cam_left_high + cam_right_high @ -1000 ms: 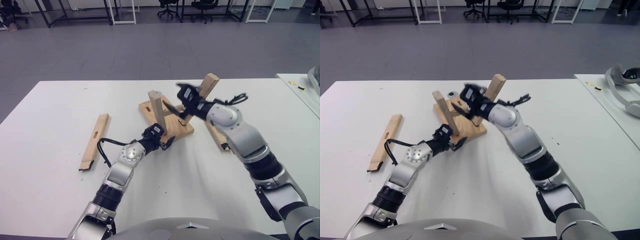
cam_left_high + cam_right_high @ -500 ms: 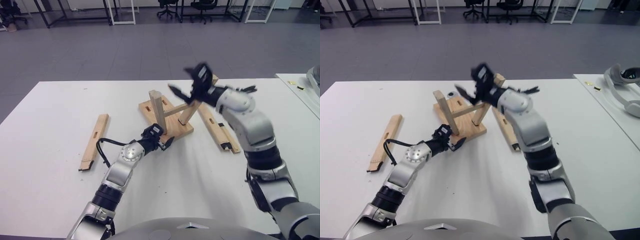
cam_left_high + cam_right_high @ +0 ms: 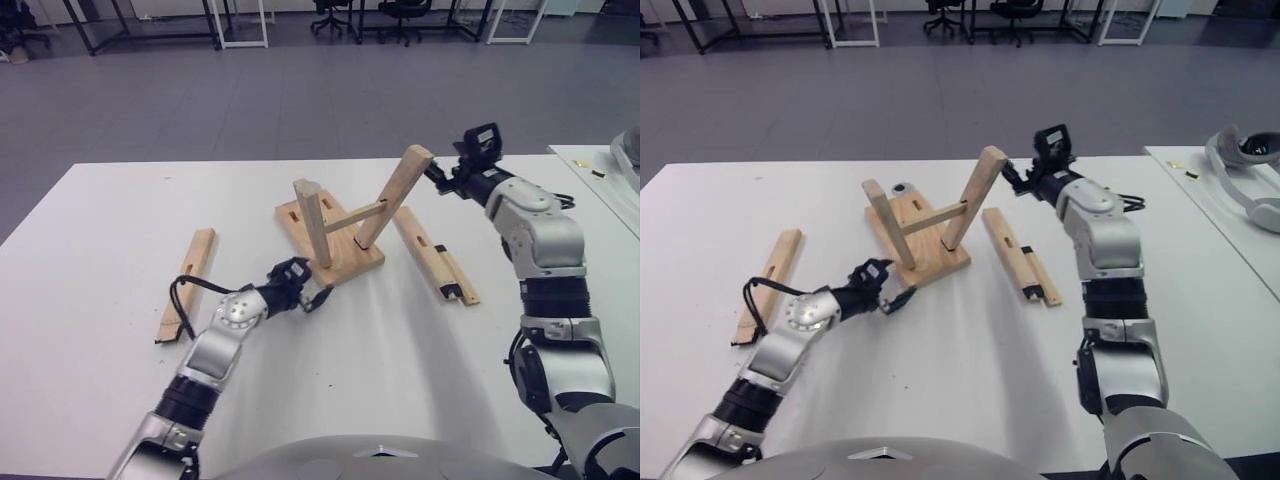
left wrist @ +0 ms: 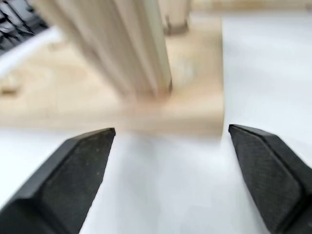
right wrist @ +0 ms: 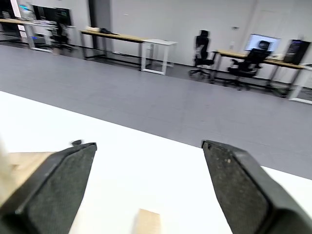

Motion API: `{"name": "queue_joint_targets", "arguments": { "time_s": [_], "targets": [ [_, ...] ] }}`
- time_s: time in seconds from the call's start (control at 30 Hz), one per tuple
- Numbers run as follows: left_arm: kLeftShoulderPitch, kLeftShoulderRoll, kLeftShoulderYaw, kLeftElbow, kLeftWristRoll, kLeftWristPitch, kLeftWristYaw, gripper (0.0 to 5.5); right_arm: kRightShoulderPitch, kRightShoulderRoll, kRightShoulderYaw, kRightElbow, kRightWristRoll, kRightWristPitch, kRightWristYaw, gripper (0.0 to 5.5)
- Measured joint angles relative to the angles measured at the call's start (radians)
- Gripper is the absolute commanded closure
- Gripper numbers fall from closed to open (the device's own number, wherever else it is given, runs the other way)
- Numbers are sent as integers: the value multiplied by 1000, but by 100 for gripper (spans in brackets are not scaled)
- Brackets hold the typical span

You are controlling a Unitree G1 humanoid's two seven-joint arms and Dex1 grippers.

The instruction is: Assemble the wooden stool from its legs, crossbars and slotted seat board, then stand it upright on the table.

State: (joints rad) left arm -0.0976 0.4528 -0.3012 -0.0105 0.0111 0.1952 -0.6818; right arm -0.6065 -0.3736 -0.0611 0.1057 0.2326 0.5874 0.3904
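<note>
Mid-frame the half-built stool (image 3: 335,225) sat seat-down on the tabletop (image 3: 110,215), the left tool (image 3: 314,296) open at its near corner, probably to brace it, the right tool (image 3: 440,178) open just beside the leaning leg (image 3: 392,195).

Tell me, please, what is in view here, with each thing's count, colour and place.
seat board: one, light wood, flat at the table's middle.
legs: two, light wood, standing in the seat board; the right one tilted.
crossbar: one, light wood, joining the legs.
loose slotted piece: one, light wood, flat on the table's left.
loose pieces: seemingly two, light wood, flat right of the seat board.
table: one, white.
headset: one, whitish, on the neighbouring table, right.
left gripper: black, open, near the seat board's near corner.
right gripper: black, open, beside the tilted leg's top.
</note>
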Motion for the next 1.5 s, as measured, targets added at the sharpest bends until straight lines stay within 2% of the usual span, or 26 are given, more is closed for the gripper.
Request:
{"name": "queue_joint_targets", "arguments": {
  "time_s": [0.13,0.27,0.47,0.57,0.67,0.73,0.8,0.93,1.07,1.17,1.23,1.37,1.5],
  "targets": [
    [-45,136,-18,81,1,-163,-147,120,6,7,-3,-6,12,21,1,149],
    [-92,146,21,172,-1,-199,-145,120,32,3,4,-48,22,42,31,149],
    [-53,144,142,193,-20,-137,-57,120,140,-31,69,-256,159,154,214,149],
    [44,145,195,91,-46,-77,-26,120,149,-31,75,-282,165,173,213,149],
    [177,132,318,-70,-78,37,79,120,175,-30,60,-321,172,189,187,149],
    [226,81,401,-196,-87,108,188,120,206,-27,38,-351,173,204,147,149],
    [229,-8,417,-322,-102,170,279,120,230,18,3,-401,175,235,66,149],
    [175,-145,398,-498,-95,279,448,120,314,182,-99,-539,90,303,-273,149],
    [167,-218,390,-600,-4,305,605,120,360,297,-142,-668,32,345,-474,149],
    [163,-240,341,-617,42,318,646,120,384,343,-107,-712,30,393,-507,149],
    [140,-271,207,-600,48,345,623,120,380,364,2,-710,53,403,-463,149],
    [135,-247,95,-544,80,414,597,120,372,346,27,-666,5,368,-460,149],
    [126,-239,-64,-484,30,446,442,120,296,381,115,-652,64,334,-363,149]
  ]
}}
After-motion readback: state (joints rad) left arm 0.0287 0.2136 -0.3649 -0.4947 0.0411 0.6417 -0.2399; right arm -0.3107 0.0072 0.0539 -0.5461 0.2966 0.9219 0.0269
